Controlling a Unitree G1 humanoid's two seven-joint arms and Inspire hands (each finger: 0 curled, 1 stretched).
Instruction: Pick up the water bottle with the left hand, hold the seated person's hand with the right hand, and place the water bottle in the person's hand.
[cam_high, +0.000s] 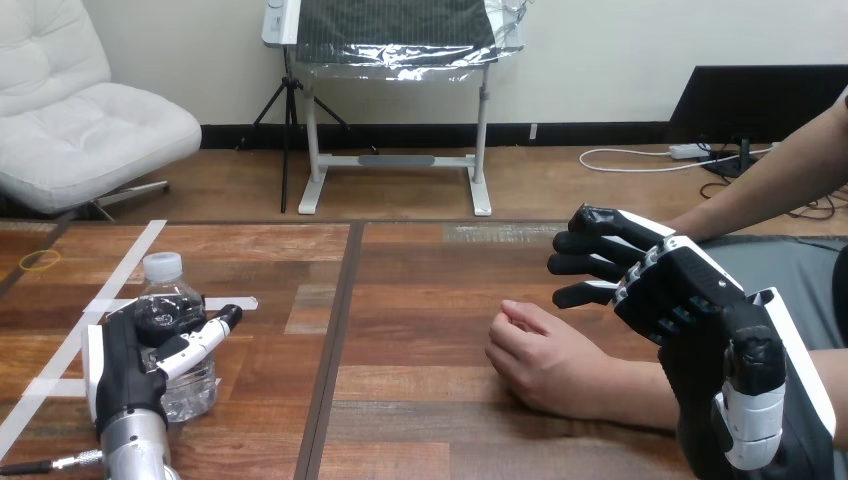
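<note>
Left robot hand (125, 375), well left of the person's hand (545, 362): fingers wrapped round the water bottle (172, 296), which appears not yet lifted off the table (430, 300). Person's hand rests on the table, loosely fisted, empty. Right robot hand (665, 290) hovers just right of it, fingers loosely bent, gripping nothing. Grasp made; lift, hand-hold and handover remain.

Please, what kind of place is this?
Probably a robot test bench: white tape marks on the wooden table, a water bottle gripped by the left hand, and a person's hand resting on the table.
</note>
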